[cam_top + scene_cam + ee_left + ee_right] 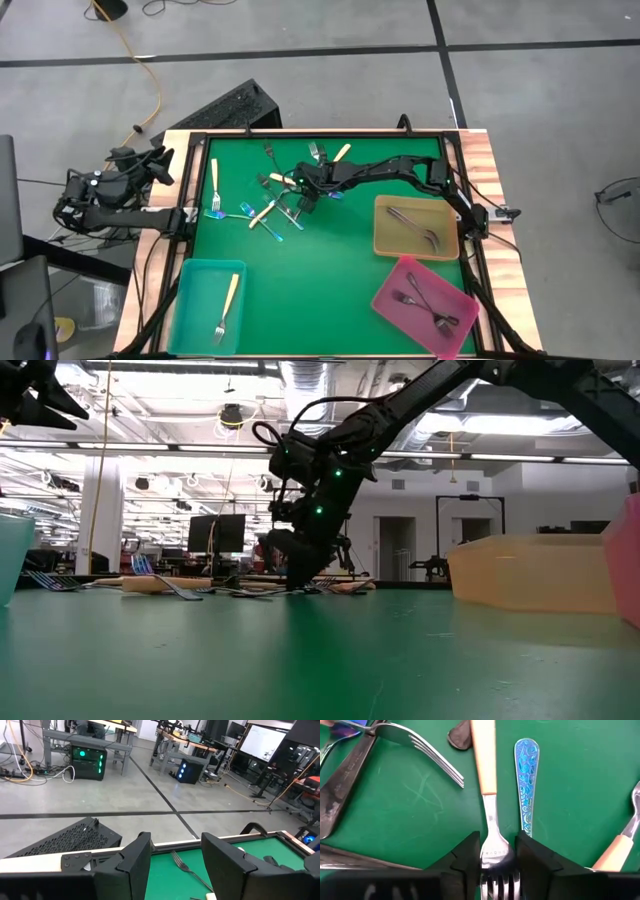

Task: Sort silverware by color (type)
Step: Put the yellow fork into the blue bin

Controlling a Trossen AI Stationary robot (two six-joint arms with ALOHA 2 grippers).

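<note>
Cream-handled fork (487, 795) between right pincer (497, 862) fingers

teal tray (195, 283), tan tray (384, 240), pink tray (391, 297)

The right pincer (497, 857) hides the cream-handled fork's (483, 760) tines.

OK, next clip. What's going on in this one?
A two-arm robot is sorting forks by type into trays. The right gripper is down in the loose pile mid-mat, its fingers straddling the head of a cream-handled fork beside a blue patterned fork. The teal tray already holds one cream-handled fork; the tan tray and pink tray hold dark forks. The left gripper waits open off the mat's left edge.
</note>
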